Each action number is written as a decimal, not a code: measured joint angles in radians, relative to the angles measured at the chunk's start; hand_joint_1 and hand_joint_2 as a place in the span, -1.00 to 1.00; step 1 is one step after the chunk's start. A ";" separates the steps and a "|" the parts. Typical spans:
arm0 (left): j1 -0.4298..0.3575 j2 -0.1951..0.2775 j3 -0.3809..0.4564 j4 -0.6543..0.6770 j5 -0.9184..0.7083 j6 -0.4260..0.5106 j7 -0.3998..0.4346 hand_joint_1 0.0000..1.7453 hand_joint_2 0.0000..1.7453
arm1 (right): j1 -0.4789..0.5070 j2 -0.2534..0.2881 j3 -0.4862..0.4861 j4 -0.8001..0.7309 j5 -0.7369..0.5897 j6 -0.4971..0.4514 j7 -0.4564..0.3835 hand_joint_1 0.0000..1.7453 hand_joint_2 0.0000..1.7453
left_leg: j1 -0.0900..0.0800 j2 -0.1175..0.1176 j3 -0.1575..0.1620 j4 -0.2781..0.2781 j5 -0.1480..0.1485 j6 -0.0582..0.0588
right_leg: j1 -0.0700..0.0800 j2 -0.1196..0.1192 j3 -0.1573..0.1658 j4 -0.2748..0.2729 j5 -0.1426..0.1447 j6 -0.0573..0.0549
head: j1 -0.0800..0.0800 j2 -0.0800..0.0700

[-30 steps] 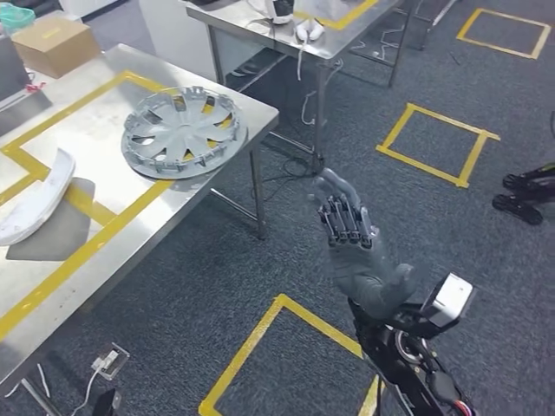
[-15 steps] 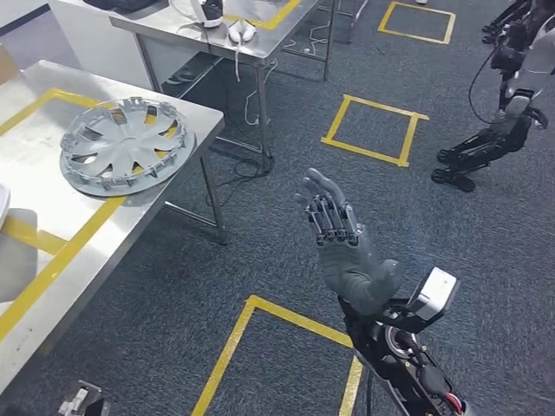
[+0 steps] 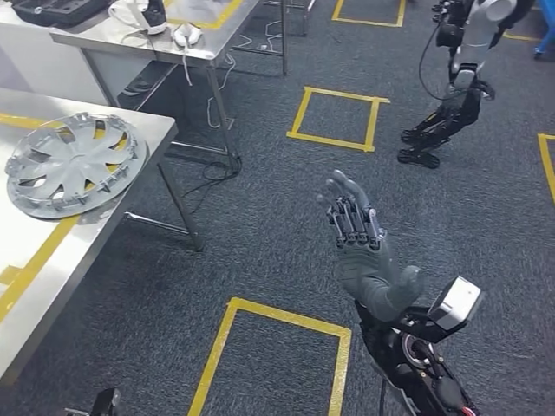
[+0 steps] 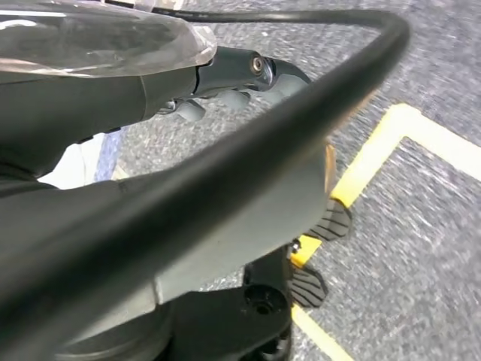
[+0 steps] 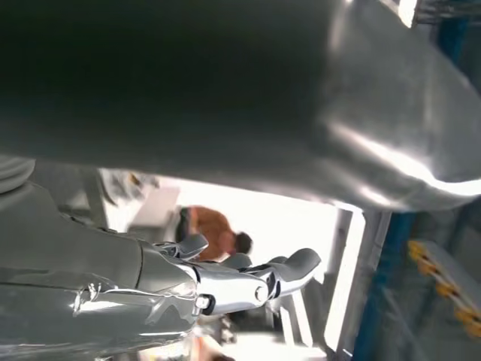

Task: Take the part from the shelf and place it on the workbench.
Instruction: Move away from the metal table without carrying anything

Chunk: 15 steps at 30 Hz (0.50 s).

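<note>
A silver hubcap [image 3: 72, 165] lies flat on the steel workbench [image 3: 98, 238] at the left, over a yellow tape line. My right hand [image 3: 360, 247] is raised over the carpet, well to the right of the bench. Its fingers point up, close together, and it holds nothing. The right wrist view shows the same hand [image 5: 249, 282] with its fingers stretched out and bare. My left hand [image 4: 238, 83] hangs low above the floor in the left wrist view, fingers loosely extended with nothing in them, partly hidden by a black cable.
A second steel table [image 3: 196, 52] with white items and a dark case stands behind. Cables trail under it. Yellow tape squares [image 3: 337, 117] mark the grey carpet. Another robot's legs [image 3: 445, 121] stand at the far right. A person in orange [image 5: 210, 229] is far off.
The whole picture has shifted: my view has turned to the right, so the workbench and hubcap sit further left. My right hand stays raised and empty.
</note>
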 joint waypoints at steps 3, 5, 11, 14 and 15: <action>0.002 0.000 0.000 0.000 -0.004 0.001 0.001 -1.00 -1.00 | 0.002 0.000 -0.002 -0.002 0.000 -0.004 0.002 -1.00 -1.00 | 0.002 -0.069 -0.094 0.195 -0.095 -0.004 | -0.001 0.032 -0.003 -0.003 0.006 -0.011 | -0.020 0.000; 0.006 0.000 0.000 0.000 -0.004 0.002 0.003 -1.00 -1.00 | 0.006 0.000 -0.003 -0.003 0.000 -0.007 0.002 -1.00 -1.00 | 0.000 -0.075 -0.135 0.263 -0.101 -0.002 | 0.001 0.060 -0.005 -0.003 0.008 -0.012 | -0.030 0.000; 0.006 0.007 0.000 0.000 -0.007 0.003 0.007 -1.00 -1.00 | 0.013 -0.001 -0.009 -0.009 0.000 -0.016 0.004 -1.00 -1.00 | -0.002 -0.151 -0.013 -0.030 0.045 0.016 | 0.001 0.135 -0.015 0.009 0.009 0.000 | -0.047 0.000; 0.001 0.004 0.000 0.000 -0.008 0.003 0.008 -1.00 -1.00 | 0.020 -0.004 -0.011 -0.014 0.000 -0.017 0.004 -1.00 -1.00 | 0.002 -0.118 -0.007 -0.041 0.049 0.026 | 0.002 0.147 -0.028 0.013 0.007 0.018 | -0.047 0.000; 0.000 0.004 0.000 -0.001 -0.008 0.003 0.009 -1.00 -1.00 | 0.021 -0.005 -0.012 -0.016 0.000 -0.017 0.004 -1.00 -1.00 | 0.006 -0.106 -0.004 -0.046 0.050 0.032 | 0.004 0.129 -0.039 0.033 -0.006 0.023 | -0.043 0.000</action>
